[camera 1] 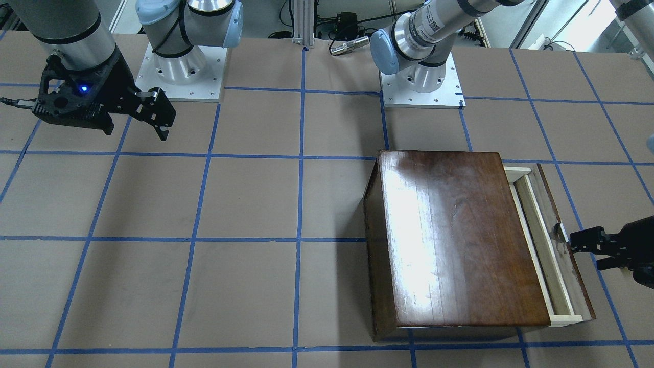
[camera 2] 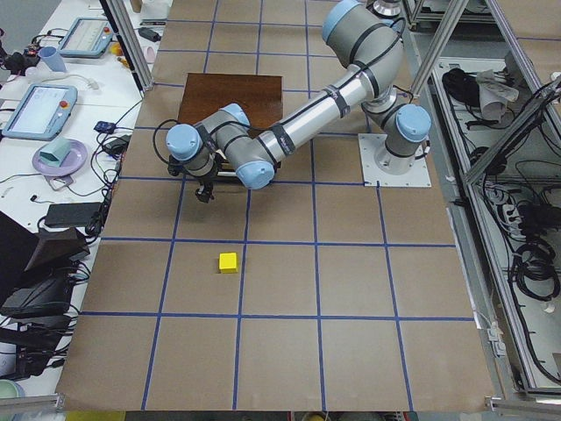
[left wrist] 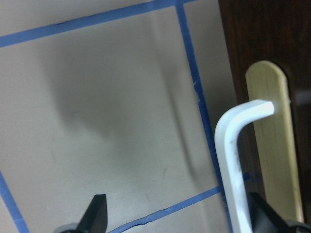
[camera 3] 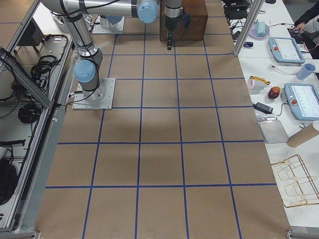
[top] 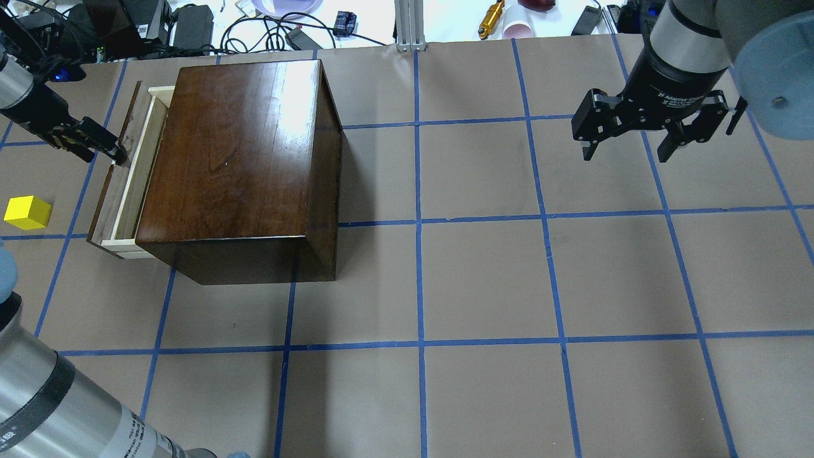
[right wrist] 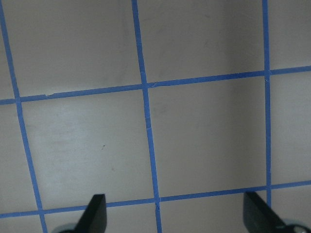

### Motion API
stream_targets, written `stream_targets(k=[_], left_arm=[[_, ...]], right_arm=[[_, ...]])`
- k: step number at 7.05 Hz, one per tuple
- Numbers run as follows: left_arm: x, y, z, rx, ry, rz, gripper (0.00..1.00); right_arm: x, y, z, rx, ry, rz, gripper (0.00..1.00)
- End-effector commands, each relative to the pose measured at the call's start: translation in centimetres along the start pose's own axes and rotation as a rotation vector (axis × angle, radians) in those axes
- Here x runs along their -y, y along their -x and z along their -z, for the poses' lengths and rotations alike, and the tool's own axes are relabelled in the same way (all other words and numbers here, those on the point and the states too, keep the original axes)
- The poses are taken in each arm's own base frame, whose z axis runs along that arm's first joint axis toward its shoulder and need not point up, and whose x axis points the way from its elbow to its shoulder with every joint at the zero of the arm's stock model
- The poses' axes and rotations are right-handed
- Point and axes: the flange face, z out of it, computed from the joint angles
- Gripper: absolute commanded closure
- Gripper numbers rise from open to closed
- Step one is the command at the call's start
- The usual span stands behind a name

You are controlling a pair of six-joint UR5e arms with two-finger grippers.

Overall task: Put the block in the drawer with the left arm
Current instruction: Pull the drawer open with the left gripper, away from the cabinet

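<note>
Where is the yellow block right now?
In the overhead view the block sits on the table at the far left edge, outside the partly open drawer, apart from its front, nearer the robot than the left pincer.

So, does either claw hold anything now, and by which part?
Nothing is held. The left claw is open around the drawer's handle, not clamped on it; the right claw hangs open above the table.
</note>
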Motion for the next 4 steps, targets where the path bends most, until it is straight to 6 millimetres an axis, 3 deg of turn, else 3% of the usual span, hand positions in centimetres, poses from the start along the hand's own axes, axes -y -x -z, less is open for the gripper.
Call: stream_targets(k=[1,4], left_arm=[[0.1,0.7,0.4,0.017,0.004,-0.023,0.0],[-0.6,2.6,1.0,0.03,-0.004,-0.031,0.0]], right_arm=[[0.0,0.0,0.0,0.0,0.0,0.001,0.0],[0.0,0.0,0.0,0.0,0.0,0.001,0.0]])
